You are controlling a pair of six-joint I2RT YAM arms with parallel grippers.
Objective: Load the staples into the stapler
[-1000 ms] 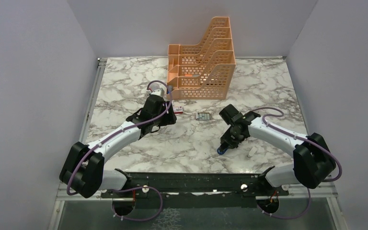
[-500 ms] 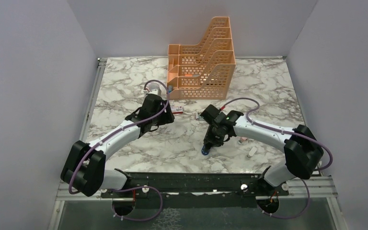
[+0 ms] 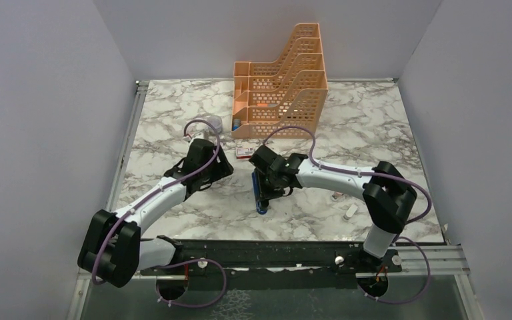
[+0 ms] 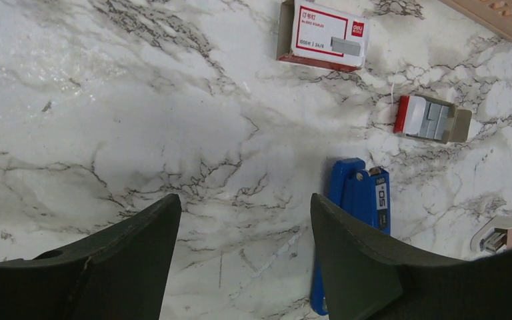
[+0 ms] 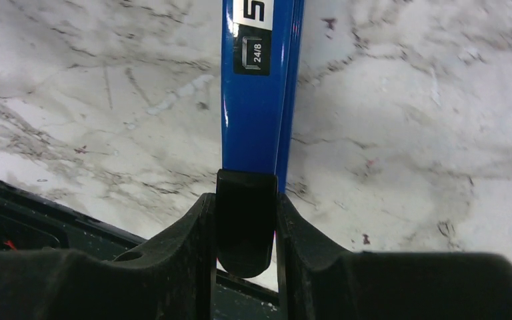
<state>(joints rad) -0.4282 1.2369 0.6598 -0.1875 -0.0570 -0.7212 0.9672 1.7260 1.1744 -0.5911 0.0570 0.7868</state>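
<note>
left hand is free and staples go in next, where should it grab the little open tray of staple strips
Probably take the staple tray by its two long side walls, coming straight down from above. It lies flat on the marble table, open face up, so only those low outer walls offer grip, and the left hand is open.

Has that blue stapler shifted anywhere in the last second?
Yes. Gripped by the right hand, the stapler has travelled left, from below the right end of the orange rack to below its left half.
</note>
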